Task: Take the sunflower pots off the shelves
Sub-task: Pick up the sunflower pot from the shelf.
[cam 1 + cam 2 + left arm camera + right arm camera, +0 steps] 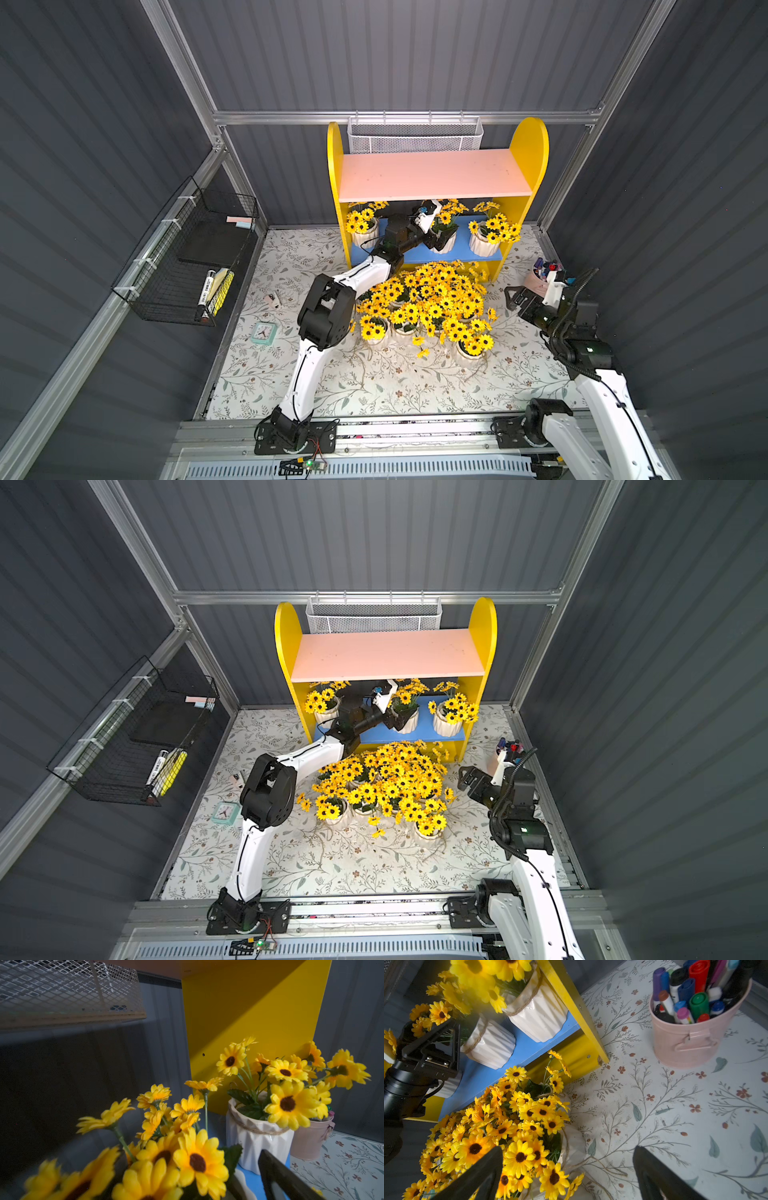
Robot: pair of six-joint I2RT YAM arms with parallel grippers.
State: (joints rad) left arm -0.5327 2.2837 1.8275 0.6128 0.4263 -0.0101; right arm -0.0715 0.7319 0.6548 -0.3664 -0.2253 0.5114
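Bracketing the middle sunflower pot on the shelves are the left jaws.

You face dark grey ribbed walls framed by aluminium rails. The table wears a pale floral-print cover. A black wire basket hangs on a side wall, a white mesh basket on the back rail.

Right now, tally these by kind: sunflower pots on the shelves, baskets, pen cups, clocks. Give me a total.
Sunflower pots on the shelves: 3, all on the blue board
Baskets: 2, the black wire basket and the white mesh basket
Pen cups: 1, the pink cup
Clocks: 1, the mint clock
Total: 7
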